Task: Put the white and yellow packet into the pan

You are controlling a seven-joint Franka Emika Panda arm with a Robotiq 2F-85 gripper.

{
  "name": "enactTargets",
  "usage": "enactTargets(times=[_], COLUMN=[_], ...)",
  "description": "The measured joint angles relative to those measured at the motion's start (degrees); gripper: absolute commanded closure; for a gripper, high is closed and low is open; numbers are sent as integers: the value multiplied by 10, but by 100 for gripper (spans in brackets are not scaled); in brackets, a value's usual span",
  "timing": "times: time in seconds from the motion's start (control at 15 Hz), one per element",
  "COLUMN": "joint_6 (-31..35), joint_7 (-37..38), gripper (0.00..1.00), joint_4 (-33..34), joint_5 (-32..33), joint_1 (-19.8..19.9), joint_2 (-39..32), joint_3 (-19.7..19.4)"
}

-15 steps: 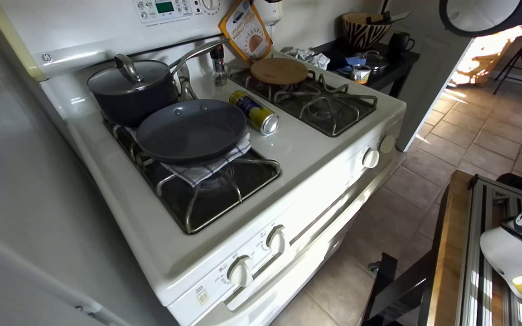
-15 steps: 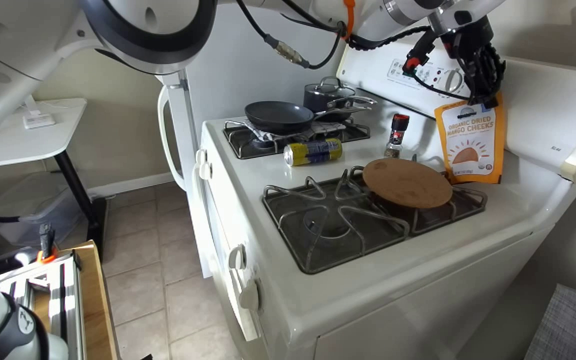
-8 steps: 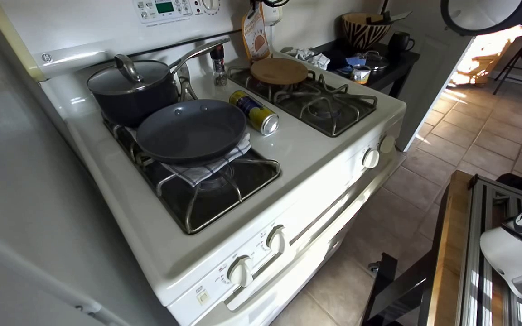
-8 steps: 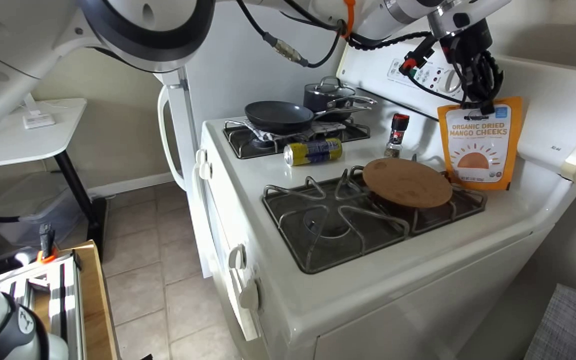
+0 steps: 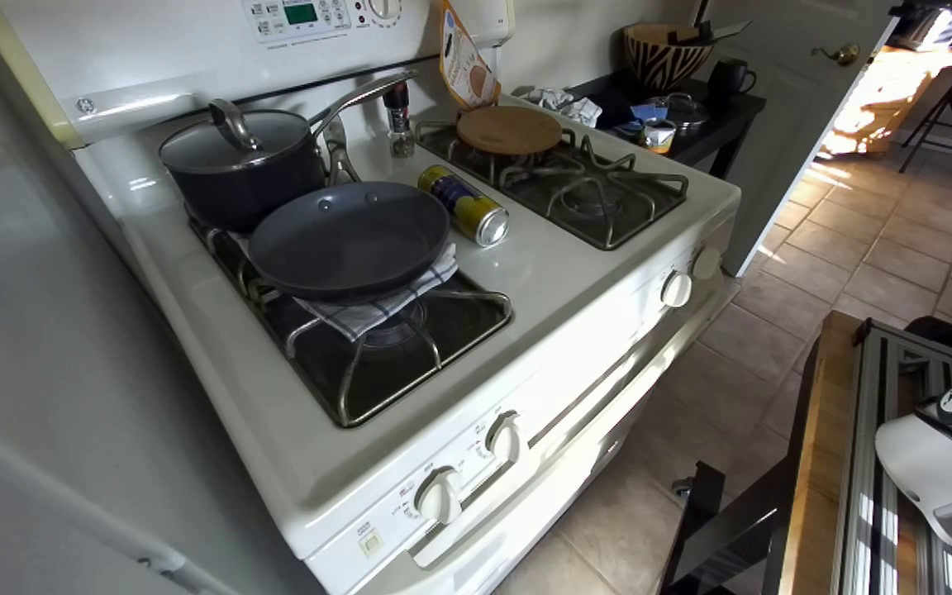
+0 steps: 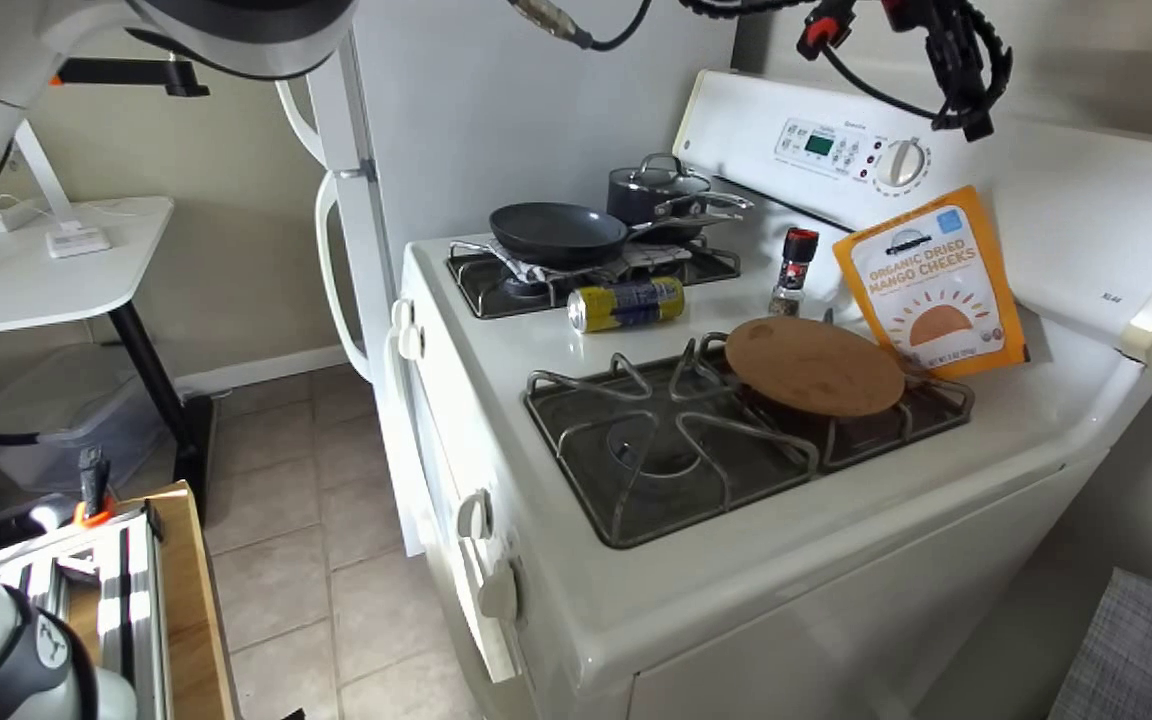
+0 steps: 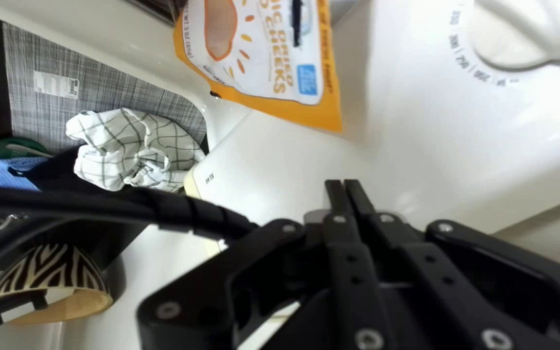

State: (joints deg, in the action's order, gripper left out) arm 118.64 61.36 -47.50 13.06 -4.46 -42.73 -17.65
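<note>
The white and yellow packet (image 6: 936, 285) stands tilted on the stove's back right, leaning against the back panel. It also shows in an exterior view (image 5: 469, 70) and at the top of the wrist view (image 7: 265, 48). My gripper (image 6: 972, 124) is above the packet's top edge and apart from it. In the wrist view the gripper (image 7: 343, 183) has its fingers together with nothing visible between them. The dark grey pan (image 5: 352, 235) sits on a folded checked cloth over a burner; it also shows in an exterior view (image 6: 561, 230).
A lidded dark pot (image 5: 245, 165) stands behind the pan. A yellow can (image 6: 626, 304) lies beside the pan. A grinder (image 6: 793, 270) and a round wooden disc (image 6: 816, 365) are near the packet. The stove's back panel (image 6: 1056, 200) rises behind.
My gripper was at the packet's top edge; it has risen away from it. The packet now leans more to one side. The pan has not moved.
</note>
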Motion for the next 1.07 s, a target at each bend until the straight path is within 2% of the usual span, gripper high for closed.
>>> enactTargets(times=[0.2,0.27,0.33,0.53,0.8,0.93,1.0,1.07], joint_6=[0,0,0,-1,-27,-27,-27,-31], joint_7=[-80,-100,-114,-147,-153,-148,-142,-134], gripper=[100,89,73,51,18,4,0,0], joint_4=[-48,-69,-91,-159,-225,-241,-245,-245], joint_5=[0,0,0,3,53,76,91,110], joint_1=[-2,-2,-4,-13,-43,-60,-67,-73], joint_2=[64,86,105,144,150,142,137,131], joint_3=[20,25,28,35,35,36,39,42])
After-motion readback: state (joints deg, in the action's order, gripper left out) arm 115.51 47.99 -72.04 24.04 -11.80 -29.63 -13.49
